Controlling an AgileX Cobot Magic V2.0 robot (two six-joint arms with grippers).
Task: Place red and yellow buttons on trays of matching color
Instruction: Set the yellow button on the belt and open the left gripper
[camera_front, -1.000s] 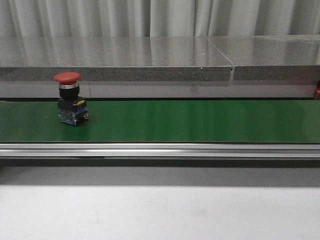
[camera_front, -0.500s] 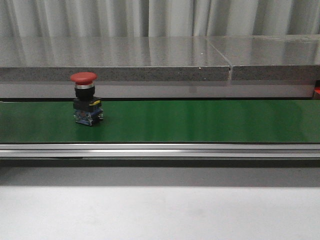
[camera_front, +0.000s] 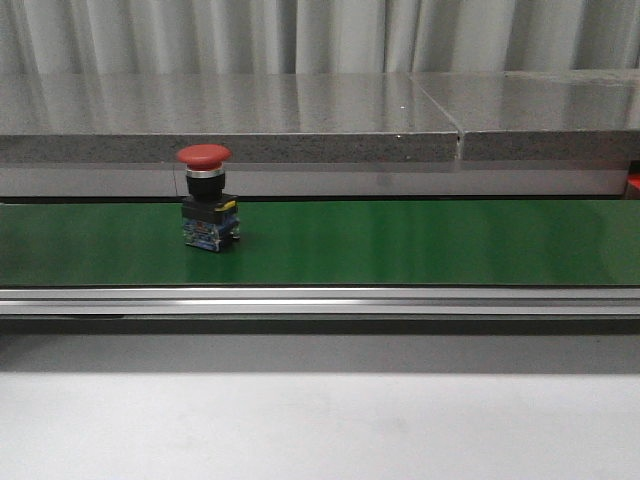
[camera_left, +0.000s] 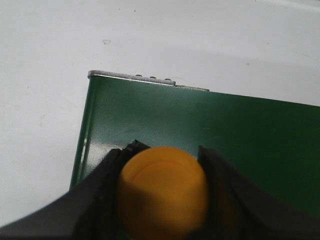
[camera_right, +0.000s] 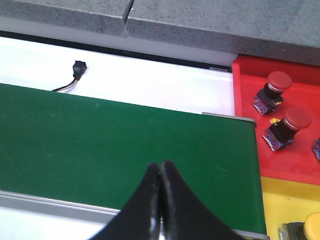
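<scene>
In the front view a red button (camera_front: 207, 196) stood upright on the green belt (camera_front: 400, 240), left of centre, with neither arm in sight and the grey bench (camera_front: 320, 425) bare in front. From the left wrist, the left pincer (camera_left: 162, 200) was closed on a yellow button (camera_left: 162, 192), its dark fingers (camera_left: 97, 200) hugging the cap on both sides above the end of the belt (camera_left: 225, 130); whether the button's base touched the belt could not be told. From the right wrist, the right pincer (camera_right: 160, 200) hung over the far end of the belt (camera_right: 100, 140) with its tips pressed together and nothing between them; just beyond that end sat the red tray (camera_right: 250, 145), already carrying at least three red buttons (camera_right: 274, 89), and beside it the yellow tray (camera_right: 280, 210) with a yellow button (camera_right: 307, 227) at the picture's corner. By my reckoning, the step was to take the red button at the tray end: the right pincer would need to spread its tips wide first, come down square over the cap, grip below the mushroom head on the body, and lift straight so it does not topple.
</scene>
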